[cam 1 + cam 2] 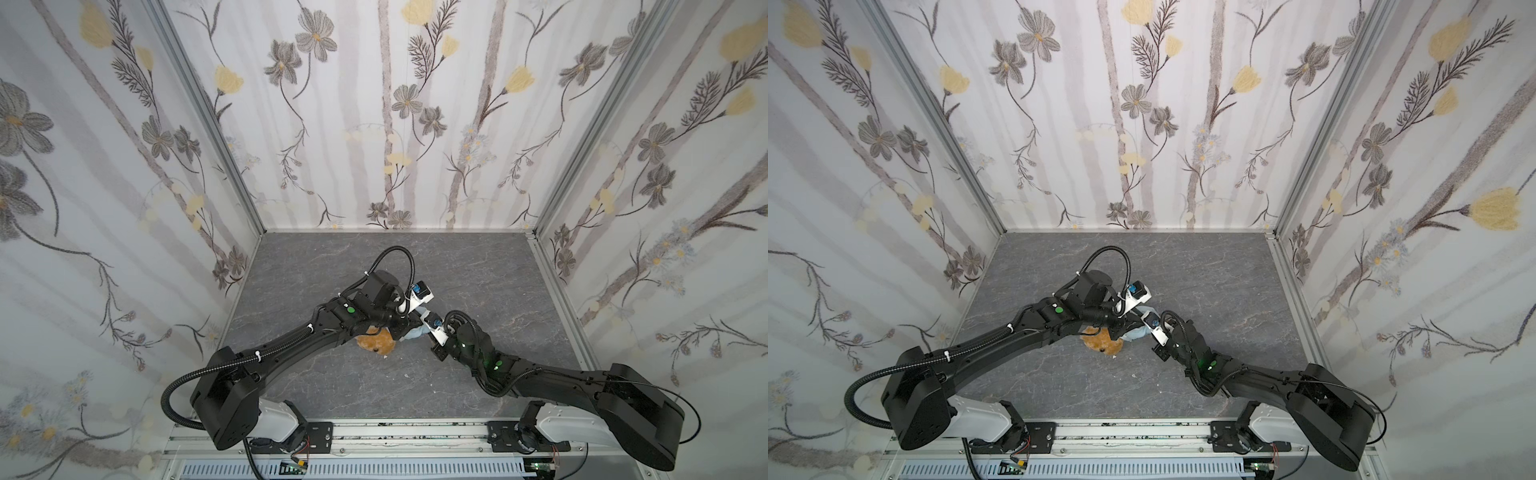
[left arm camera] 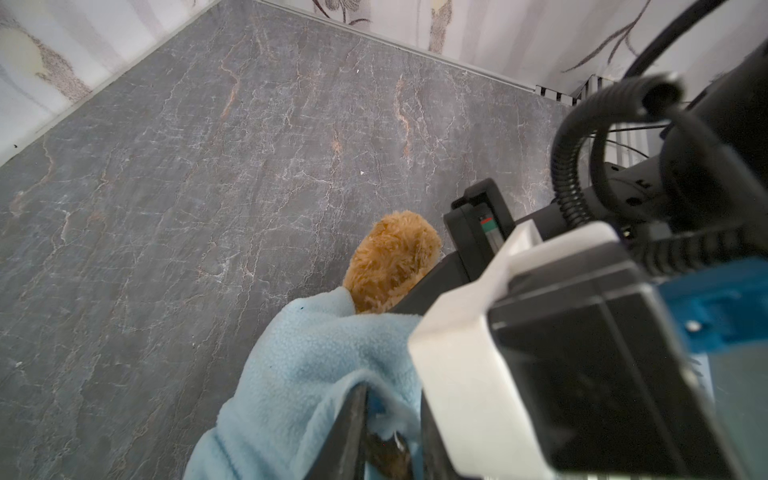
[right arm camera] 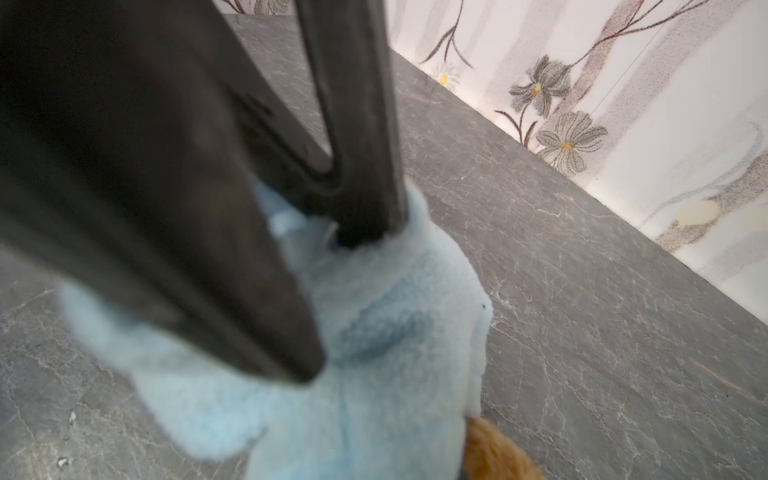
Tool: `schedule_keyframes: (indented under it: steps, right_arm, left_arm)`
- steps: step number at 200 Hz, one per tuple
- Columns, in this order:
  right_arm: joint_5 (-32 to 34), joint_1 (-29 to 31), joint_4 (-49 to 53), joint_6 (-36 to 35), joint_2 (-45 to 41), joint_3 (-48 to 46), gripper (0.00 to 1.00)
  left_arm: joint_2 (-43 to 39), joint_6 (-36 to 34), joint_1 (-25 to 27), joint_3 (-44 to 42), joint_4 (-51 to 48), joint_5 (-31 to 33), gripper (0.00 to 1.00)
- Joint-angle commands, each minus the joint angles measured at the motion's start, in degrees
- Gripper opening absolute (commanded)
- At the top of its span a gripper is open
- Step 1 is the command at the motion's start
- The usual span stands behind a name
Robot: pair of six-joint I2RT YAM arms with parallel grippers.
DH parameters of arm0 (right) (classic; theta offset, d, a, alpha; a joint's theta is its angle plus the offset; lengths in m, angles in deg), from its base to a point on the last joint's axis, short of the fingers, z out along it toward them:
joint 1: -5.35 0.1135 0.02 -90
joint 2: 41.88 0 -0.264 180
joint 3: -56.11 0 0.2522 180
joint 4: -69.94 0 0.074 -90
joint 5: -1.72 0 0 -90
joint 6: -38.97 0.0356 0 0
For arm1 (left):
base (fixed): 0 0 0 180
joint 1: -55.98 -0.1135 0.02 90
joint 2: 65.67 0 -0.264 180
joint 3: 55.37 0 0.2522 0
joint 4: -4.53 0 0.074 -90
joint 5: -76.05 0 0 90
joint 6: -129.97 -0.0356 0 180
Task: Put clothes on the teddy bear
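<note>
The teddy bear [image 1: 376, 343] [image 1: 1102, 345] lies on the grey floor, partly under my left arm. A light-blue fleece top [image 1: 415, 334] [image 2: 316, 365] [image 3: 374, 353] covers part of it, and one furry limb [image 2: 390, 262] pokes out of the fleece. My left gripper [image 1: 405, 328] [image 2: 392, 415] is partly open at an edge of the top, with fleece between its dark fingers [image 3: 353, 124]. My right gripper [image 1: 422, 330] reaches in from the right, its fingertips buried in the fleece and shut on it. Bear fur [image 3: 498, 457] shows below the hem.
Both wrists crowd together over the bear in mid-floor. The right wrist camera housing [image 2: 540, 353] sits very close to my left gripper. Flowered walls [image 1: 395, 124] close in the back and sides, and an aluminium rail [image 1: 374, 432] runs along the front.
</note>
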Motion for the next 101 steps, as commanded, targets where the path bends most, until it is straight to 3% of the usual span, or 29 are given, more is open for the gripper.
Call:
schedule_keyframes:
  steps: [1, 45, 101]
  right_arm:
    - [0.21, 0.08, -4.08, 0.61, -0.36, 0.1, 0.11]
    - [0.19, 0.09, -4.07, 0.61, 0.12, 0.3, 0.1]
    - [0.29, 0.08, -3.88, 0.47, 0.08, 0.54, 0.09]
  left_arm:
    - [-1.94, 0.51, -0.44, -1.01, 1.3, 1.15, 0.23]
    - [-4.1, -3.83, -0.37, -3.31, -0.71, 5.63, 0.06]
    - [-3.89, -9.41, 0.74, -2.74, -4.56, 7.19, 0.05]
